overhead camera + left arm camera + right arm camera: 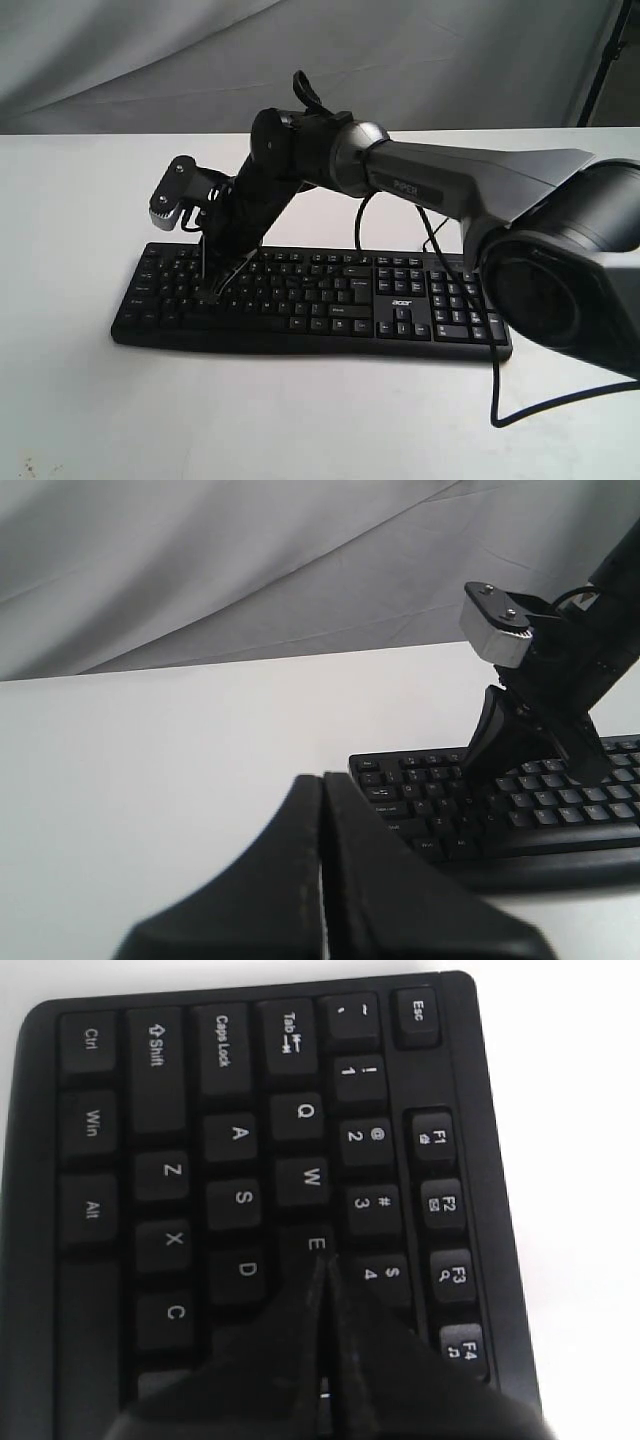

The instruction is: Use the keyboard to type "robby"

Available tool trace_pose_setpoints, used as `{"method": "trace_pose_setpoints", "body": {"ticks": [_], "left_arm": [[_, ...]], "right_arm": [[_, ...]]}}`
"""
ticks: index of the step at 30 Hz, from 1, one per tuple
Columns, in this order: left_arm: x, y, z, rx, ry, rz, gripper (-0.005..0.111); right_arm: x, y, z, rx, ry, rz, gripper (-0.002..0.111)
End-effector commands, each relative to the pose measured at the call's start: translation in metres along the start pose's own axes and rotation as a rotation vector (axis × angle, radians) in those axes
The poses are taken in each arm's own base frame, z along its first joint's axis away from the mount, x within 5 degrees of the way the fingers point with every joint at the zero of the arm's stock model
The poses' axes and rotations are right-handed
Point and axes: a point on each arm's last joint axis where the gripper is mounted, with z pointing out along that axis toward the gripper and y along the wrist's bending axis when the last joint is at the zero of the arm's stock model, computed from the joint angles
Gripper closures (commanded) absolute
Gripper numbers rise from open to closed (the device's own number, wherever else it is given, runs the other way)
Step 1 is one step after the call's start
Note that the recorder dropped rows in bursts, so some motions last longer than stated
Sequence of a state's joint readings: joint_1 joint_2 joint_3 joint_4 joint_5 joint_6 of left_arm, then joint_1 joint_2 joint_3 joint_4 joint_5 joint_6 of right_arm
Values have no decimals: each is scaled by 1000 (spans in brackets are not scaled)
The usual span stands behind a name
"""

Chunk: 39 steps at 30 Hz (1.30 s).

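The keyboard [310,300] lies flat on the white worktop [80,200], its number pad at the end nearest the big grey arm. That arm reaches across the keyboard to the far end, where the letter keys begin.

The right hand [212,290] comes down steeply onto that end of the keyboard. Its two fingers are pressed together with no gap and nothing between them. Seen from its own wrist, the joined tips sit at the edge of the E key [315,1243], on the side away from W. The key beyond is hidden under the fingers, so I cannot tell whether it is pressed.

The left hand [322,777] is off the keyboard, beyond its Esc end, over bare worktop. Its fingers are also closed flat against each other and hold nothing.

A thin black cable [495,390] loops over the worktop past the keyboard's number pad end.
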<state>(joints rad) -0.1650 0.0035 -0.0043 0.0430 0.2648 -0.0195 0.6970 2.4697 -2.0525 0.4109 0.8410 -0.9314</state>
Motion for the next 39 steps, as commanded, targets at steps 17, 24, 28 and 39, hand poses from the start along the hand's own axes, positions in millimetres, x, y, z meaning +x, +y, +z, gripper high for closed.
{"method": "trace_pose_setpoints", "body": {"ticks": [17,24,28,39], "left_arm": [[1,0,0,5,-5,3,107],[1,0,0,5,-5,3,107],[1,0,0,5,-5,3,107],[1,0,0,5,-5,3,107]], "right_arm": [[5,2,9,-27,20,-1,108],[-5,1,-12,1,3,-27,108],[-7,1,-22,10,29,-43,108],[16,-15,-36,-17,132,18,108]]}}
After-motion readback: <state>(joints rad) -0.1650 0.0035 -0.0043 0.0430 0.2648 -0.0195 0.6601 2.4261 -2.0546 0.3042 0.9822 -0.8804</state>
